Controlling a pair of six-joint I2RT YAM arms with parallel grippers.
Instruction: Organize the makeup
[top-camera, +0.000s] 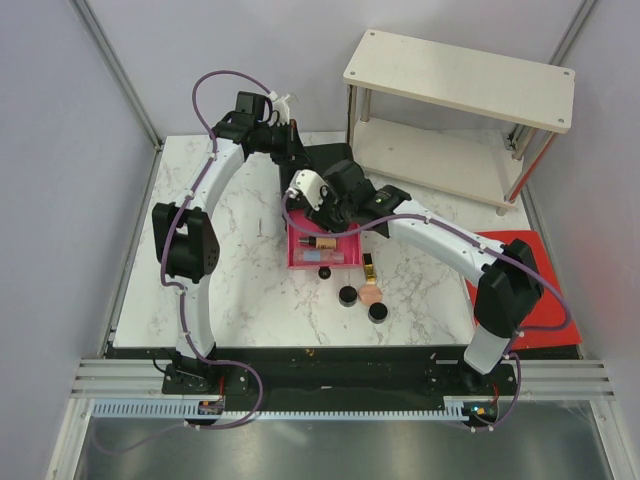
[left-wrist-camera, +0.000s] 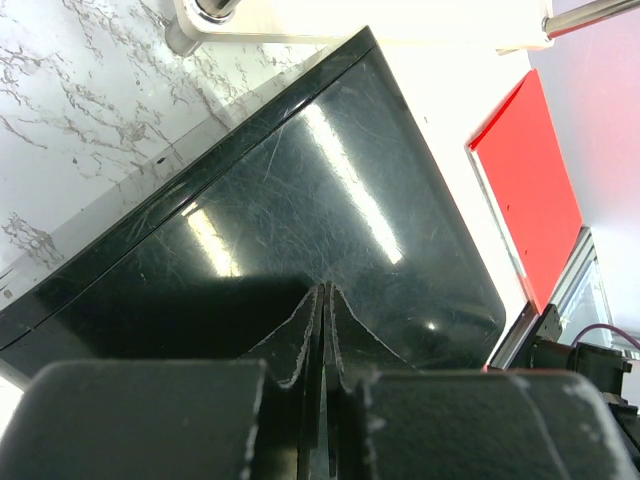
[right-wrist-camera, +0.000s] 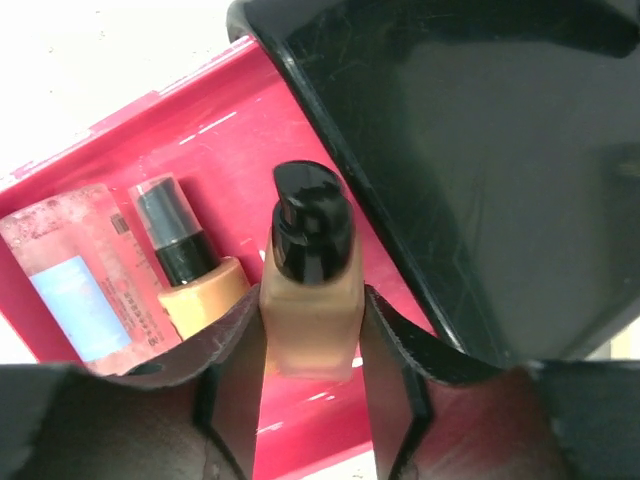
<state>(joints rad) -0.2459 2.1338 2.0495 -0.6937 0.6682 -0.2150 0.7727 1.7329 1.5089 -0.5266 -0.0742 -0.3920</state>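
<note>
The right pincer (right-wrist-camera: 310, 300) is found pinching a beige foundation bottle (right-wrist-camera: 305, 335) over the pink drawer (right-wrist-camera: 230, 130), mid-table. A clear container (right-wrist-camera: 75, 280) and a foundation tube (right-wrist-camera: 190, 270) are lodged in it. The left pincer (left-wrist-camera: 322, 300) is pressed together over the black box (left-wrist-camera: 300, 200). Black jars (top-camera: 347, 296) and a peach puff (top-camera: 370, 294) are noted nearer the table's (top-camera: 250, 280) near edge.

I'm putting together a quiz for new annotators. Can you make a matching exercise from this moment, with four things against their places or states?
Things:
1. foundation pump bottle
2. peach puff
3. clear container
4. left pincer

Places or states:
A. lying in the pink drawer
B. shut, over the black box
C. gripped by the right pincer
D. on the marble table, beside the black jars

Pairs: 1-C, 2-D, 3-A, 4-B.
</note>
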